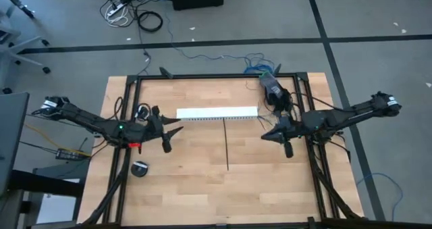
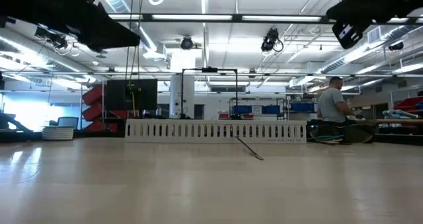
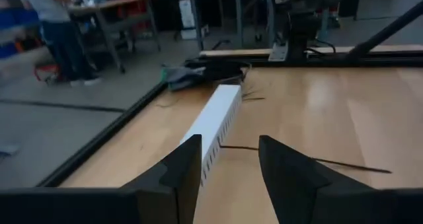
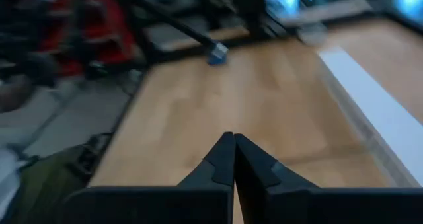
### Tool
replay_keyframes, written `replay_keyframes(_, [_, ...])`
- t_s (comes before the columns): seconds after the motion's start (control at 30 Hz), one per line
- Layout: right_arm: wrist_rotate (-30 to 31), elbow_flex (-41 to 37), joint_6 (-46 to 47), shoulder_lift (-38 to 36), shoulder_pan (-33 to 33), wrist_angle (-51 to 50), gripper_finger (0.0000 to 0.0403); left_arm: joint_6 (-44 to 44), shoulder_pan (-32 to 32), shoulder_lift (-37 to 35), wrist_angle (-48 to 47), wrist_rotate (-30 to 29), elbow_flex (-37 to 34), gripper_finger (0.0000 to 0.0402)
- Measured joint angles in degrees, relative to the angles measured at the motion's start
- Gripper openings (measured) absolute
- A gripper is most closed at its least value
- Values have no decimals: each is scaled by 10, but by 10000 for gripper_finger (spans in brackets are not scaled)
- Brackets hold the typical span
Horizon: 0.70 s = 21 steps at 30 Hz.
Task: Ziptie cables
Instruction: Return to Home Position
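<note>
Left gripper (image 3: 228, 141) partly open, empty; right gripper (image 4: 232, 137) pinched closed, empty. Long thin black plastic ziptie (image 1: 225, 144) lies flat on light wooden table (image 1: 175, 188) between them, one end at long white slotted plastic channel (image 1: 217, 113).

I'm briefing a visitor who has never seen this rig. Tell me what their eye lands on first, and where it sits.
A long white slotted channel lies crosswise near the top edge of the wooden table in the high view. A thin black ziptie runs straight from its middle down the boards. On either side hover the dark arms, the left pincer open and the right pincer shut, both pointing inward.
</note>
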Motion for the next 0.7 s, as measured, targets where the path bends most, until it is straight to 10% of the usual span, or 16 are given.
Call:
replay_keyframes(0.3, [-184, -75, -39, -134, -113, 79, 0, 42, 84, -66, 1, 45, -18, 145])
replay_keyframes(0.7, [-308, -89, -30, -224, -247, -14, 0, 5, 106, -328, -269, 45, 7, 145])
